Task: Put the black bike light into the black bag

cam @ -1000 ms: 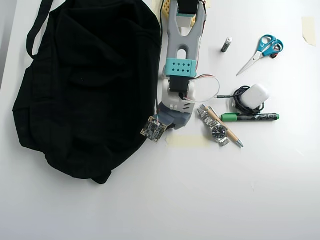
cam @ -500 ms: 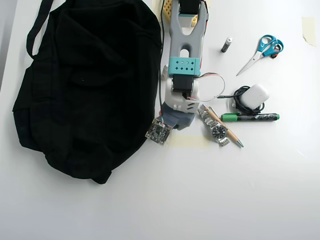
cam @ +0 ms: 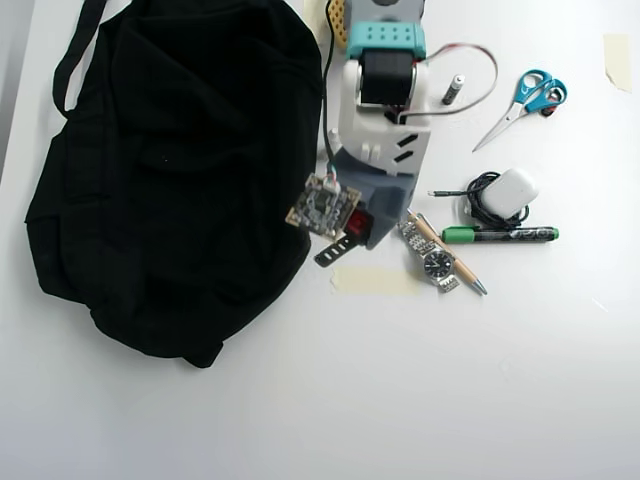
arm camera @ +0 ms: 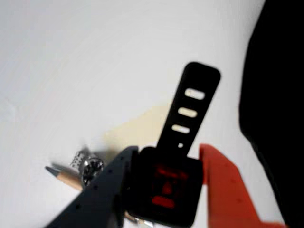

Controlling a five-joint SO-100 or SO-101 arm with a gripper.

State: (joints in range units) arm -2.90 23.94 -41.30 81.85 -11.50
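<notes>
My gripper point(arm camera: 167, 159) is shut on the black bike light point(arm camera: 164, 190). A black finger presses its left side and an orange finger point(arm camera: 223, 185) its right. The red lens faces the camera, and the slotted strap point(arm camera: 192, 102) sticks out past the fingertips. In the overhead view the gripper point(cam: 353, 232) holds the light point(cam: 340, 245) just beside the right edge of the black bag point(cam: 170, 170), the strap end pointing down-left. The bag also fills the right edge of the wrist view point(arm camera: 278, 95) and lies slumped.
In the overhead view, a watch point(cam: 432, 260) and a pencil point(cam: 450, 258) lie right of the gripper. Further right are a green marker point(cam: 500, 235), a white charger with cable point(cam: 505, 192), scissors point(cam: 528, 95) and a small cylinder point(cam: 455, 90). A tape patch point(cam: 375, 281) lies below the gripper.
</notes>
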